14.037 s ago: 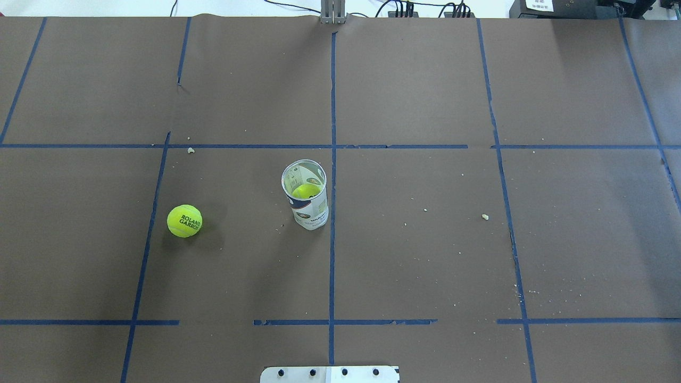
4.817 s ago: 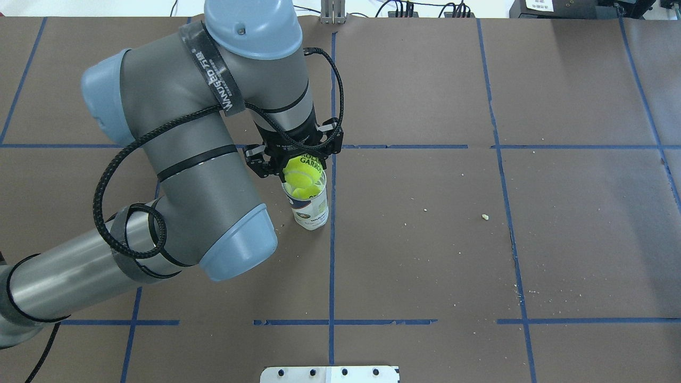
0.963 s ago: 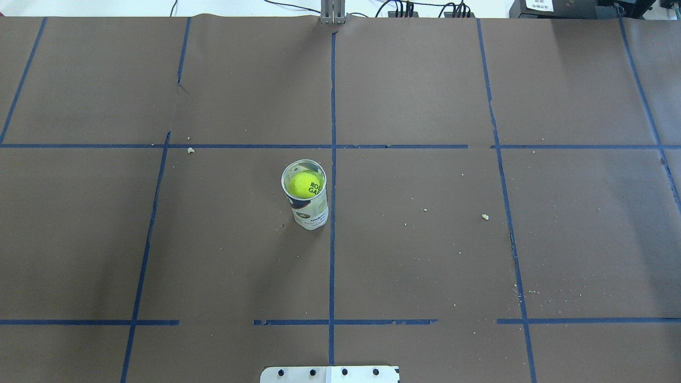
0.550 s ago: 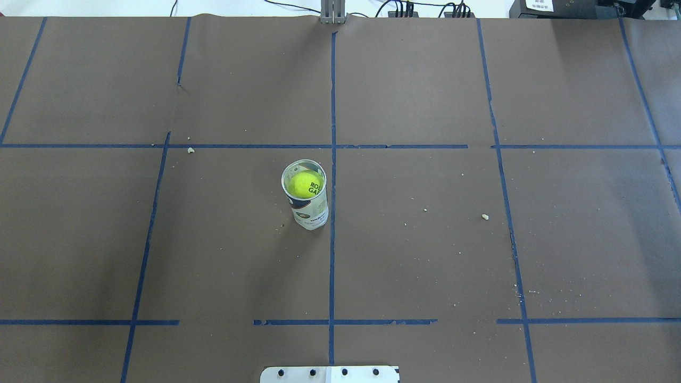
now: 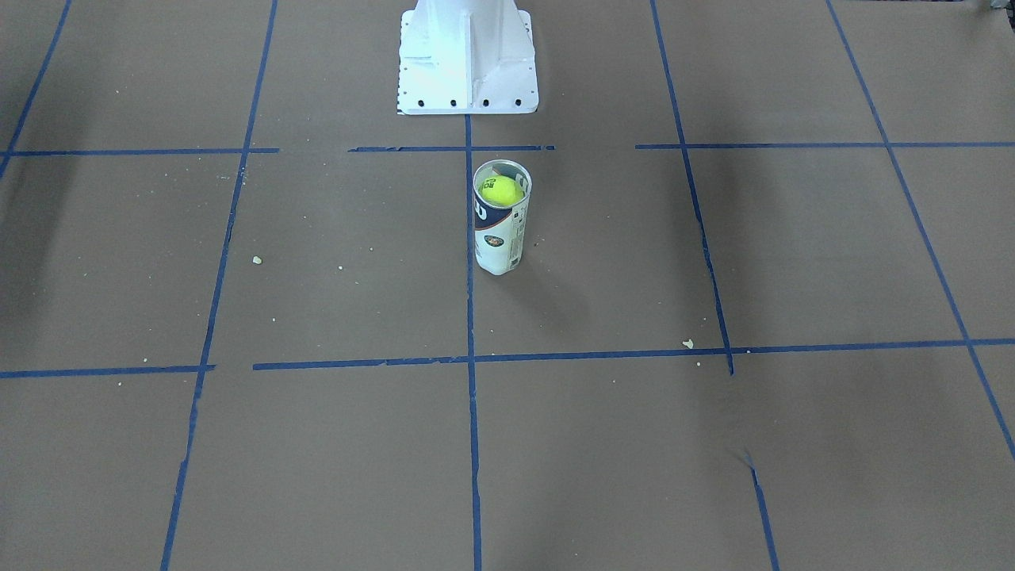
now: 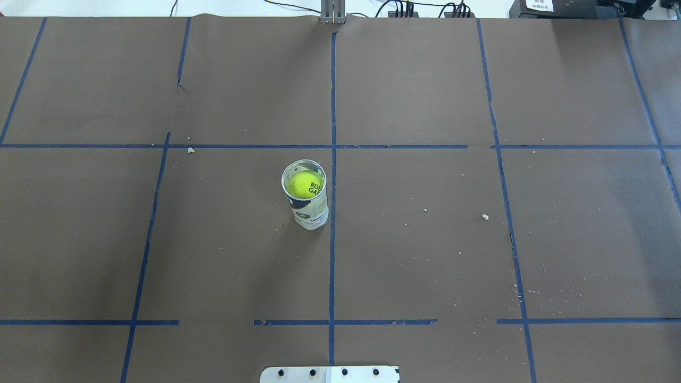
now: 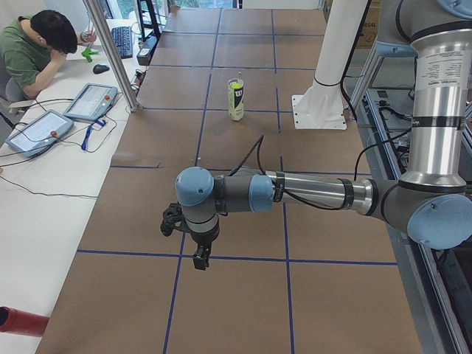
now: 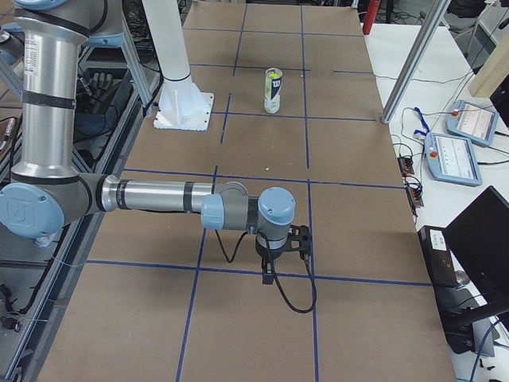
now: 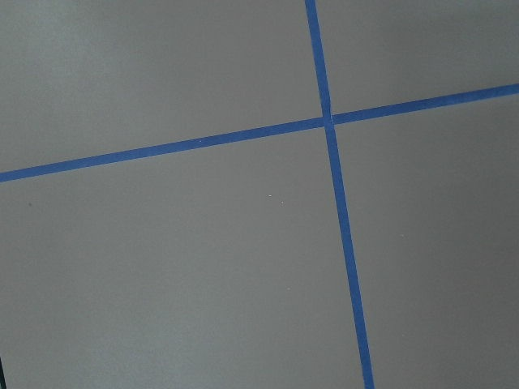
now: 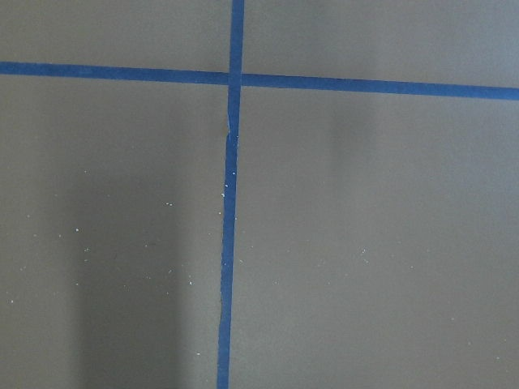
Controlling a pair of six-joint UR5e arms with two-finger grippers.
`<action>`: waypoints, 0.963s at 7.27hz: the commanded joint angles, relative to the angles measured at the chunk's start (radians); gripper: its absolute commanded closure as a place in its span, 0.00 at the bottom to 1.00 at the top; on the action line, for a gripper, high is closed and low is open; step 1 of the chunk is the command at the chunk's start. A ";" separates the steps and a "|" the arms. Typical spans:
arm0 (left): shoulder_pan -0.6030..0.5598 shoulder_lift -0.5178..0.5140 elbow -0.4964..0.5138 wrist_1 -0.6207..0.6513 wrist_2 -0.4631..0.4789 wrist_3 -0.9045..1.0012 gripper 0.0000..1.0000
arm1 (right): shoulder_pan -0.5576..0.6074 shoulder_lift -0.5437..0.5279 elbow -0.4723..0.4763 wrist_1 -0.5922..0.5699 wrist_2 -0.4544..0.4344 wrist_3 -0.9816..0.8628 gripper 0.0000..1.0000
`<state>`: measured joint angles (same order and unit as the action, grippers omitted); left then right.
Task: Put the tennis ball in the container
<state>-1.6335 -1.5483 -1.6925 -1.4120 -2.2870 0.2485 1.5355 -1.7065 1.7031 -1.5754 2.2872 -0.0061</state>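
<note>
The container [image 6: 310,210] stands upright near the table's middle, beside the central blue tape line. The tennis ball [image 6: 305,184] sits in its open top, lettering up, on another ball below. Both show in the front view too: container [image 5: 499,238], tennis ball [image 5: 501,190]. My left gripper [image 7: 200,259] hangs far from the can, pointing down over the table's left end. My right gripper [image 8: 269,274] hangs likewise over the right end. Only the side views show them, and both are open. Both wrist views show only brown paper and blue tape.
The white pedestal [image 5: 468,63] stands behind the can on the robot's side. An operator [image 7: 33,48] sits at a side desk with tablets [image 7: 37,131]. A metal post [image 7: 110,51] rises at the table's edge. Small crumbs [image 6: 484,216] dot the paper.
Nothing has moved in the last second. Before that, the ball went from the table's left part into the can, carried by my left arm, which has since left the overhead view.
</note>
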 commanded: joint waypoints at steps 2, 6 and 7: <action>0.001 -0.001 -0.001 -0.001 -0.002 0.005 0.00 | 0.000 -0.001 0.000 0.000 0.000 0.000 0.00; 0.001 -0.001 -0.010 -0.002 -0.003 0.009 0.00 | 0.000 -0.001 0.000 -0.002 0.000 0.000 0.00; 0.001 -0.002 -0.010 -0.004 -0.003 0.011 0.00 | 0.000 -0.001 0.000 0.000 0.000 0.000 0.00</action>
<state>-1.6322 -1.5498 -1.7018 -1.4147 -2.2897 0.2580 1.5355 -1.7067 1.7031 -1.5760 2.2872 -0.0061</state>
